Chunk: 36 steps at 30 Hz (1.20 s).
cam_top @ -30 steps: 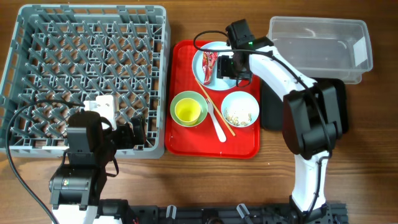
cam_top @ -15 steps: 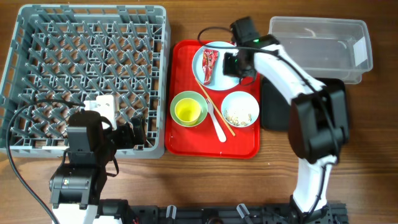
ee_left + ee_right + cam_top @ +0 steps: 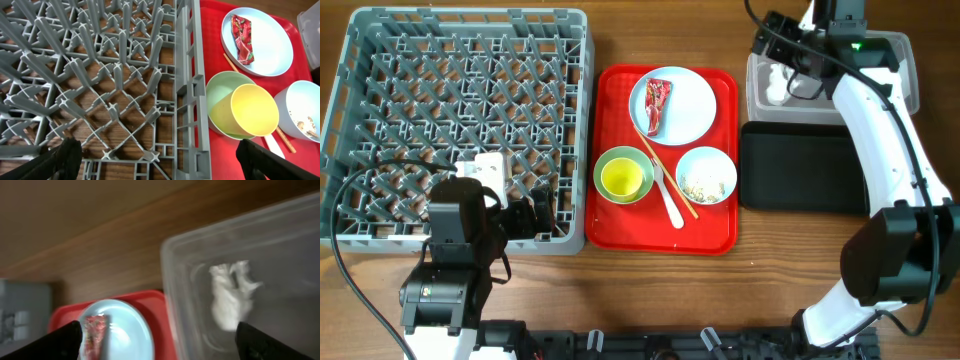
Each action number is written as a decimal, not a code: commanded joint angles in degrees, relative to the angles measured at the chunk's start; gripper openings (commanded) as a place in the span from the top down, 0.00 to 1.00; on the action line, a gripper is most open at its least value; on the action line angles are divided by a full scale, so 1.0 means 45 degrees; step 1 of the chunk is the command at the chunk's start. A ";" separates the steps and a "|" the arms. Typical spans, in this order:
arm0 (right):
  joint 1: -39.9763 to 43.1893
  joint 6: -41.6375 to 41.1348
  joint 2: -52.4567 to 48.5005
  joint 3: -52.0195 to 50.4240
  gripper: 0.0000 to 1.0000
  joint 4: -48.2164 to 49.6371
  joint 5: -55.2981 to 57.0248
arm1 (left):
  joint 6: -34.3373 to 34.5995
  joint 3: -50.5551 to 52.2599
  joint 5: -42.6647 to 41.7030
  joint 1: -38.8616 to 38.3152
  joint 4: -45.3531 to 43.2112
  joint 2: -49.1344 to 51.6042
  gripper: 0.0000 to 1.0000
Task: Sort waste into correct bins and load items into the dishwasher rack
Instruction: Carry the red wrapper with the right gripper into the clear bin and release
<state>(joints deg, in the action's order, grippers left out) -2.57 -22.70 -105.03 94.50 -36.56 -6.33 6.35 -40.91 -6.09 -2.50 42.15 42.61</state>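
My right gripper [image 3: 788, 70] hangs open over the left end of the clear tub [image 3: 880, 70]. The crumpled white tissue [image 3: 778, 85] lies inside the tub, free of the fingers; it also shows in the right wrist view [image 3: 227, 300]. The red wrapper [image 3: 656, 103] lies on the white plate [image 3: 690, 110]. The yellow cup [image 3: 623, 178] sits in the green bowl [image 3: 605, 160]. The blue bowl [image 3: 707, 160] holds crumbs [image 3: 703, 186]. The fork [image 3: 670, 200] and the stick [image 3: 665, 170] lie between the bowls. My left gripper [image 3: 535, 215] is open and empty over the grey rack's [image 3: 470, 14] front right corner.
All the dishes stand on a red serving tray [image 3: 720, 235] between the rack and the bins. The black tray [image 3: 805, 165] lies in front of the clear tub, right of the red tray. A black cable loops over the rack's front left part.
My right arm swung from over the plate, right and back, to the clear tub. The tissue now lies in the tub. My left arm has not moved.
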 commanded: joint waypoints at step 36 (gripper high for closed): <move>-0.5600 -0.3322 -0.4794 -0.0457 0.96 0.0253 0.0826 | 0.0117 -0.0262 -0.0204 0.0034 0.0175 0.0049 0.00</move>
<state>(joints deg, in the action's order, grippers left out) -27.94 -37.52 -126.23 92.33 -34.72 -0.67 6.35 -40.91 -6.09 -2.50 43.09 42.87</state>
